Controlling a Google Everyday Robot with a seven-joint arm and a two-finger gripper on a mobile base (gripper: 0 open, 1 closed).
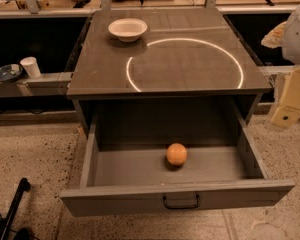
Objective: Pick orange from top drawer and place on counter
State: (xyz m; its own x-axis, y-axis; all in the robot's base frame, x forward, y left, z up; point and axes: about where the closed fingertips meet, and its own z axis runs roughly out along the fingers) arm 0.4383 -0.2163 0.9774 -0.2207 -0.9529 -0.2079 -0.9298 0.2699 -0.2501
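The orange (176, 154) lies on the floor of the top drawer (177, 198), near the middle and toward its front. The drawer is pulled fully open, with its black handle on the front panel. Above it is the counter (165, 79), a dark square top with a bright white ring. My gripper (288, 104) is at the right edge of the view, a pale cream part hanging beside the counter's right side. It is above and to the right of the drawer and well apart from the orange.
A white bowl (127, 29) stands at the counter's back left. A low shelf on the left holds a white cup (30, 67) and a dark dish (7, 72). A black rod (12, 206) lies on the speckled floor at bottom left.
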